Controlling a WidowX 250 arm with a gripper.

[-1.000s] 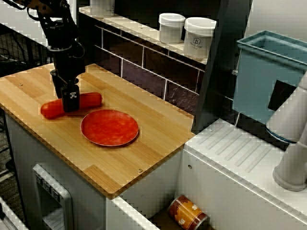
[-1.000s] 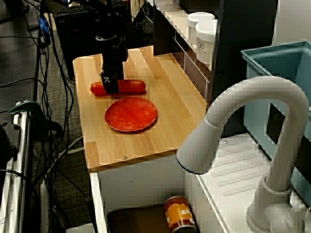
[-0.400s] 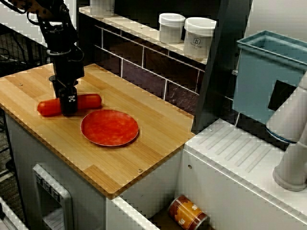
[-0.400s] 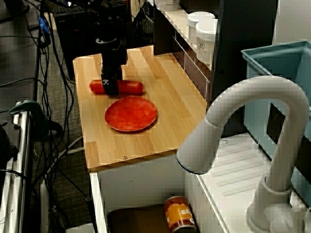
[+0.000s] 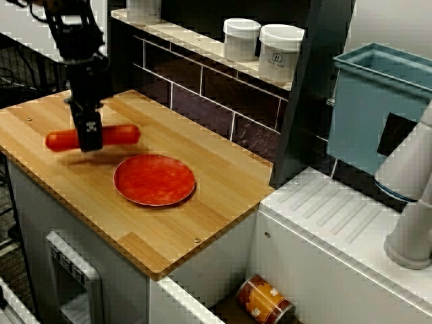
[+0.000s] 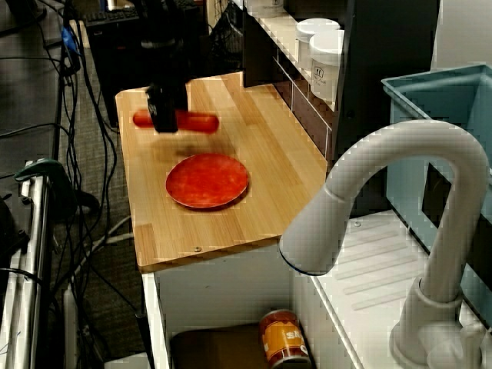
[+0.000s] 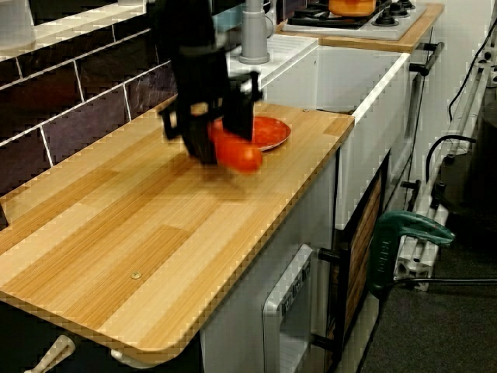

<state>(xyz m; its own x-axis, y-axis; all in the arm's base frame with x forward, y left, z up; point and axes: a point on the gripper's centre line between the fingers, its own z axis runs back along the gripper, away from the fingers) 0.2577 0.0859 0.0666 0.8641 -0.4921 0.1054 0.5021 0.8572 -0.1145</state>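
Above the wooden counter, the gripper held a red sausage-shaped piece by its middle, jaws pinched narrow on it. The piece hung clear of the wood, with a soft shadow under it. Its long axis lay level and ran across the counter's width, roughly toward the tiled back wall. In the view along the counter, one rounded end pointed out toward the camera. Both ends stuck out past the fingers, while the gripper's black body hid the middle.

A flat red plate lay on the wood near the piece, on the side toward the sink. Two white jars stood close together on the ledge behind, a blue bin beyond them, and a white tap filled the foreground of the view over the sink. A can lay on its side below.

The piece was smooth, plain orange-red and evenly thick.
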